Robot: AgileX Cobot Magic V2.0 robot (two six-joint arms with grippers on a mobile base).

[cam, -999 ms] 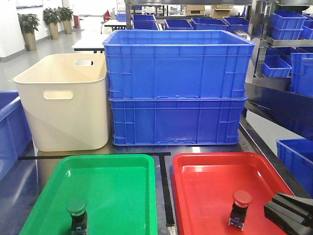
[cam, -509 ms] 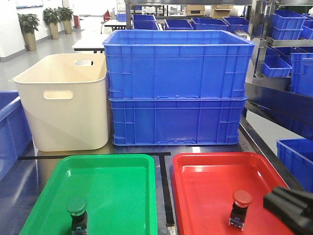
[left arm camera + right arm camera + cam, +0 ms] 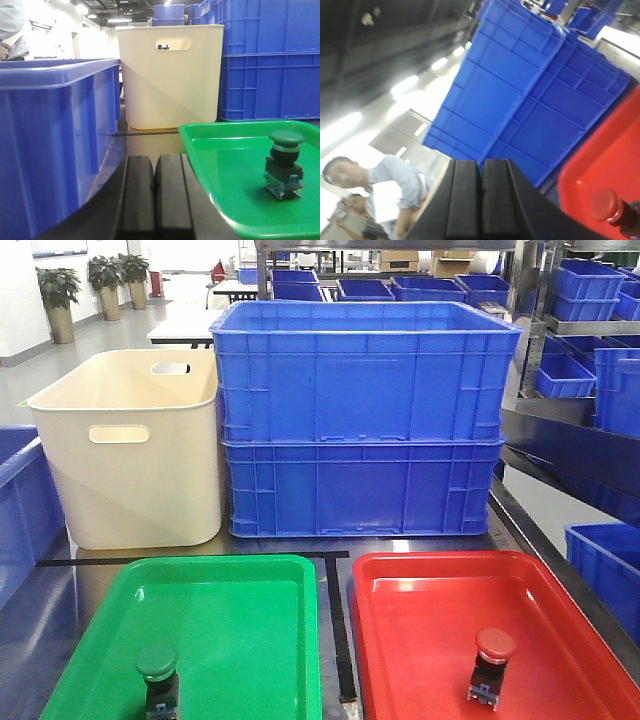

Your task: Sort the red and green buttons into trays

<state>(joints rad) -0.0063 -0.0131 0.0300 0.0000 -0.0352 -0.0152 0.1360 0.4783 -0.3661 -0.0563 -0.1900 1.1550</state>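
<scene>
The green button (image 3: 157,668) stands upright near the front of the green tray (image 3: 240,580). In the red tray (image 3: 420,570) the red button (image 3: 494,658) stands upright too. Neither gripper shows in the front view. The left wrist view has the green button (image 3: 285,162) on the green tray (image 3: 220,150) to the right of my left gripper (image 3: 156,165), which is shut and holds nothing. My right gripper (image 3: 481,167) is also shut and holds nothing, tilted, with the red button (image 3: 608,206) and the red tray (image 3: 600,150) at its lower right.
Two stacked blue crates (image 3: 360,420) and a cream tub (image 3: 130,450) stand behind the trays. Another blue crate (image 3: 50,130) sits close on the left of my left gripper. Blue bins fill shelves (image 3: 590,330) at the right. A person (image 3: 390,195) stands in the background.
My right gripper, seen at the lower right edge of the front view earlier, has withdrawn out of that view. Both buttons stay where they were.
</scene>
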